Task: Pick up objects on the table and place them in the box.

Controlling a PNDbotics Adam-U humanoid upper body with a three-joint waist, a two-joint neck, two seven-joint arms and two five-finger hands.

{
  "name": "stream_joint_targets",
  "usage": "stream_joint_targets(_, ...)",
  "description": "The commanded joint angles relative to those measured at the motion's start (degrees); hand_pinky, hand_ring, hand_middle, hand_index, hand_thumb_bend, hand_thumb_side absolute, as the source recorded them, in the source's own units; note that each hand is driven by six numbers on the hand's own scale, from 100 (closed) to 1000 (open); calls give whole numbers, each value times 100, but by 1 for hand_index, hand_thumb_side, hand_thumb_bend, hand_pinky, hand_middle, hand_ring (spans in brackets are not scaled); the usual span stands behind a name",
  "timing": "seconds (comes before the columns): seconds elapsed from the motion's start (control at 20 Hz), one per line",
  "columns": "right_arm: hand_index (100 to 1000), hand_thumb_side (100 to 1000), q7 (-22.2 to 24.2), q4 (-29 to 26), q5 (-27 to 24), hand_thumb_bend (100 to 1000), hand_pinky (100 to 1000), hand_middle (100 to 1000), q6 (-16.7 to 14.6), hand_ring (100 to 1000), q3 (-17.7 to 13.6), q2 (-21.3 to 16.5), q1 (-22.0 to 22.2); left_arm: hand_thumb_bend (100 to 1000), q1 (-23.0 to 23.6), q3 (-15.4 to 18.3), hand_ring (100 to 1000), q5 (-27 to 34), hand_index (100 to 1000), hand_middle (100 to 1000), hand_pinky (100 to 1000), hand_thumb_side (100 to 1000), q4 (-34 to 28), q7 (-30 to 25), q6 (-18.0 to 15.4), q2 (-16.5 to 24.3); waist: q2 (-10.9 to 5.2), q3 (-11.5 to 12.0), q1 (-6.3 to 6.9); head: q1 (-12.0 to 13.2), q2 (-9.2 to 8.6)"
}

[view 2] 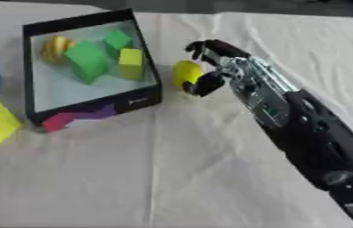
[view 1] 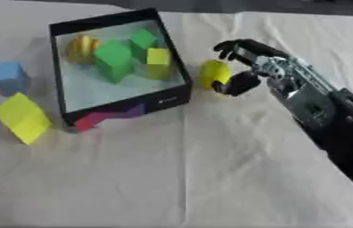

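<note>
I have the right hand [view 1: 242, 67] open around the small yellow rounded object [view 1: 215, 73], thumb at its near side and fingers over it; it sits on the white cloth [view 1: 211, 178] just beside the black-walled open box [view 1: 178, 67], so the lift across should be short.

A black-walled box [view 1: 176, 95] sits askew on a pale cloth-covered table [view 1: 211, 178], its near wall showing a red and purple pattern. Inside it lie a large green block [view 1: 114, 60], a smaller green block [view 1: 142, 40], a yellow-green cube [view 1: 158, 57] and a rounded yellow-orange object [view 1: 80, 48] in the far left corner. Just right of the box rests a yellow egg-shaped object [view 1: 214, 74]. The right hand [view 1: 242, 67] comes in from the right, its dark fingers spread above the far side of that object and its thumb at the near side. Left of the box, a blue cube [view 1: 9, 76] stands near a yellow block [view 1: 22, 117].
</note>
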Motion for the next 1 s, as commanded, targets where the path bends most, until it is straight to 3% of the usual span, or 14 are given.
stream_joint_targets(0.05,939,147,-12,194,203,372,906,812,-176,873,-60,8,-105,100,-59,32,791,-31,795,742,740,814,-76,-21,-9,132,-141,19,15,-21,-48)
stream_joint_targets(0.5,938,210,-162,743,350,334,899,806,-379,868,-111,214,-163,100,-88,9,792,-30,794,740,742,816,-86,-40,-2,101,-109,74,32,-13,-63)
stream_joint_targets(0.55,924,207,-205,784,352,295,882,787,-376,848,-120,241,-177,100,-89,2,792,-31,794,740,742,817,-85,-46,1,99,-104,77,36,-11,-69)
stream_joint_targets(0.7,868,210,-518,884,301,218,838,727,-230,790,-161,324,-228,100,-94,-24,793,-45,793,740,743,818,-87,-81,9,90,-93,84,49,0,-83)
stream_joint_targets(0.75,819,149,-665,885,266,166,791,672,-168,744,-170,330,-241,100,-96,-22,794,-47,793,740,743,819,-88,-85,9,86,-92,89,50,-1,-89)
stream_joint_targets(1.0,746,119,-1214,673,108,128,728,593,98,672,-114,238,-271,100,-86,-1,795,-45,793,740,744,819,-87,-71,7,97,-105,83,32,-13,-97)
